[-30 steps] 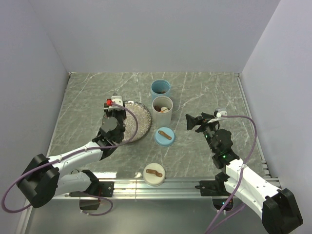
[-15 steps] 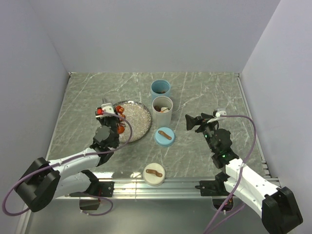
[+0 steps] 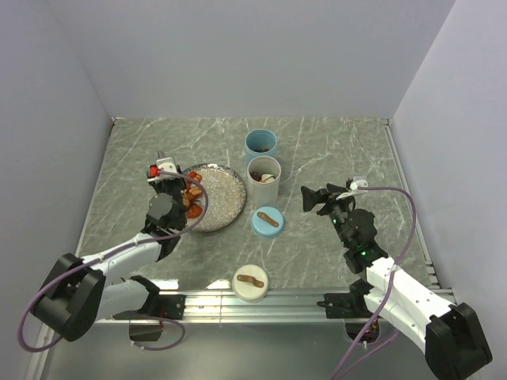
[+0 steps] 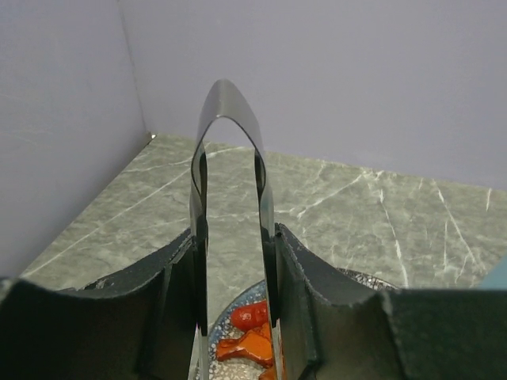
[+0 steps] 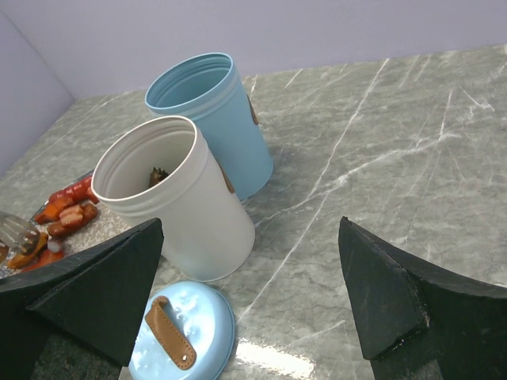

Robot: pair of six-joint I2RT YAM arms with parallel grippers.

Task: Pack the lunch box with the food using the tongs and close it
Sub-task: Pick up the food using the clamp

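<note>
My left gripper (image 3: 169, 190) is shut on the tongs (image 4: 200, 190), one pad on each thin metal arm, with the joined end pointing away from the camera. It hovers over the left edge of the speckled plate (image 3: 224, 192), above red and orange food (image 4: 252, 336). A tong tip (image 5: 12, 229) shows beside the food (image 5: 67, 214) in the right wrist view. The lunch box is a white cup (image 3: 264, 180) holding some food pieces and a blue cup (image 3: 261, 146) behind it. My right gripper (image 3: 318, 198) is open and holds nothing, to the right of the cups.
A blue lid (image 3: 268, 221) with a brown strap lies in front of the white cup. A white lid (image 3: 250, 283) sits near the front rail. Grey walls enclose the marble tabletop on three sides.
My left gripper has swung left with the tongs, a short way along the left edge of the plate. The right arm has not moved.
</note>
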